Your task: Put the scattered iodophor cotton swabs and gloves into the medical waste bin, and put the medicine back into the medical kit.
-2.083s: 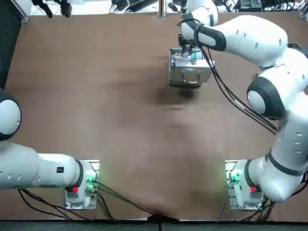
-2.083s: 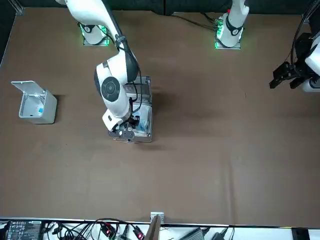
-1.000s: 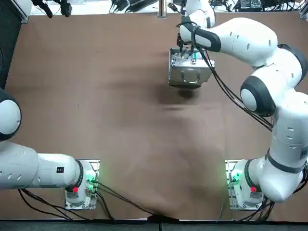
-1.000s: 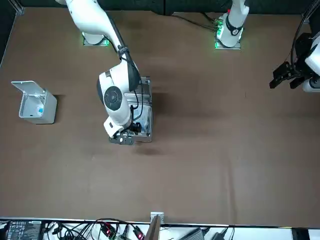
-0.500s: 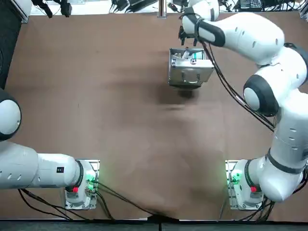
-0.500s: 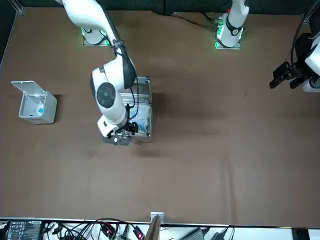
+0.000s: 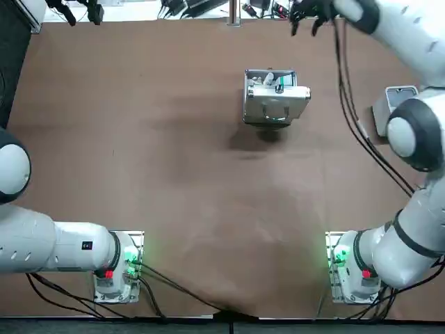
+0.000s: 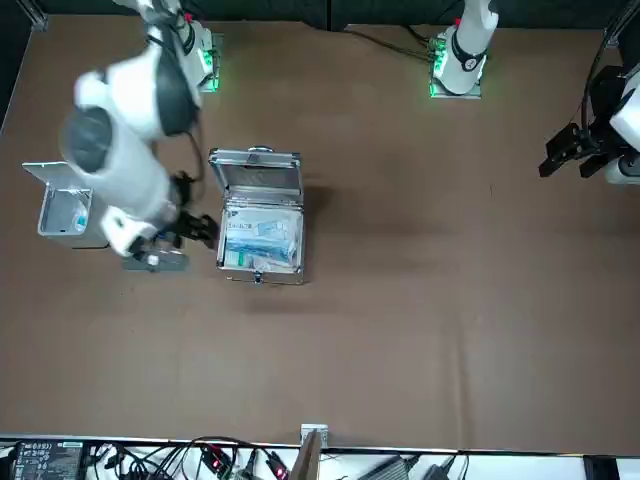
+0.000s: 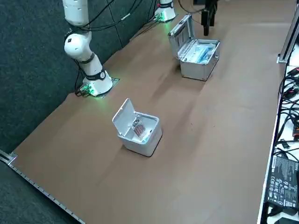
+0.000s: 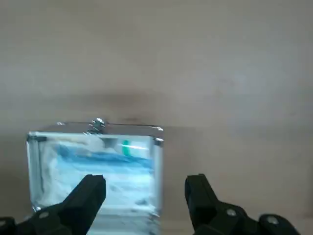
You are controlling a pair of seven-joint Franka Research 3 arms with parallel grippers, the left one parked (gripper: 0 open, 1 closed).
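Observation:
The silver medical kit point(image 7: 275, 98) stands with its lid up near the table's far side, and blue-and-white medicine packs point(image 8: 258, 240) lie inside it. My right gripper point(image 7: 308, 17) hangs high above the table, clear of the kit point(image 8: 256, 225) and off to the waste bin's side. In the wrist view the gripper point(image 10: 144, 193) is open, both fingers point(image 10: 91, 195) apart with nothing between them, and the kit point(image 10: 95, 166) shows far below. The white medical waste bin point(image 9: 138, 131) stands with its lid raised, reddish swabs point(image 9: 136, 127) inside.
The bin point(image 8: 65, 212) is partly hidden behind my arm in the front view, and only part of it shows in the top view. Cables and electronics line the table's far edge point(image 9: 282, 168). The brown tabletop point(image 7: 174, 160) stretches wide around the kit.
My gripper has lifted out of the kit and swung up and away towards the waste bin's side. The medicine stays in the kit.

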